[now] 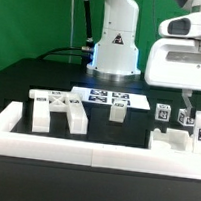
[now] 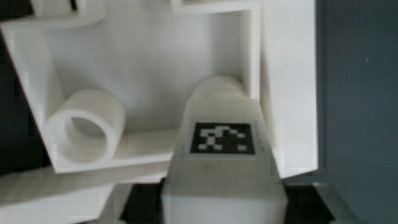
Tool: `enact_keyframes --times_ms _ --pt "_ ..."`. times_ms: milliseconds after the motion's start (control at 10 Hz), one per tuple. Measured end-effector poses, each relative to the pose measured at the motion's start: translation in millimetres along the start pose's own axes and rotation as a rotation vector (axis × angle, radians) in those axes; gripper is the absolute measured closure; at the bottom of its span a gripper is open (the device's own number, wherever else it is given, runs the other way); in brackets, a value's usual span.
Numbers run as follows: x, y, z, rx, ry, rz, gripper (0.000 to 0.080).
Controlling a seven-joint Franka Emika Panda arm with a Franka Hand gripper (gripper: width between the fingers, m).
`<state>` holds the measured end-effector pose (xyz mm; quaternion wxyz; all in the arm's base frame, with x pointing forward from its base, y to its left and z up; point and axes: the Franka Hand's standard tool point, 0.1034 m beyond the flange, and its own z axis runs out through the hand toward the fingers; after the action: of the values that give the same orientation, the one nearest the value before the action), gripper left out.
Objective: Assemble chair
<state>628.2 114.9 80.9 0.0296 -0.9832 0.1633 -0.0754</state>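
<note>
Black counter (image 1: 30, 81) under a green backdrop (image 1: 37, 11), with matte white blocky parts (image 1: 57, 109) near its front edge. My fingers (image 1: 186, 102) sit narrow, gripping a square tagged leg (image 2: 222, 125).

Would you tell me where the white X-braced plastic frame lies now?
The white X-braced plastic frame lies at the exterior view's left, behind the long white rail.

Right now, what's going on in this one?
The robot arm's gripper is a little above the table on the exterior view's right, among loose white chair parts. In the wrist view its jaws sit closed against a narrow tagged white part, so it looks gripped. The X-braced frame lies untouched on the exterior view's left, to the left of the marker board. The pieces look separate, with no chair put together yet.
</note>
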Motion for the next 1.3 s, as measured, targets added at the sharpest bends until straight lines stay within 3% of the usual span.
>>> enact_keyframes --times_ms 600,1000,1100,1200,1300 --pt "-2.8 -14.0 3.5 0.027 0.010 0.642 0.0509" --pt "-3.5 -16.0 3.2 0.033 0.002 0.862 0.0508" --pt "-3.7 -16.2 3.3 0.033 0.001 0.861 0.0390" --pt "-3.7 -16.2 3.2 0.033 0.002 0.805 0.0214" --pt "-3.6 -16.4 3.0 0.033 0.004 0.757 0.0214"
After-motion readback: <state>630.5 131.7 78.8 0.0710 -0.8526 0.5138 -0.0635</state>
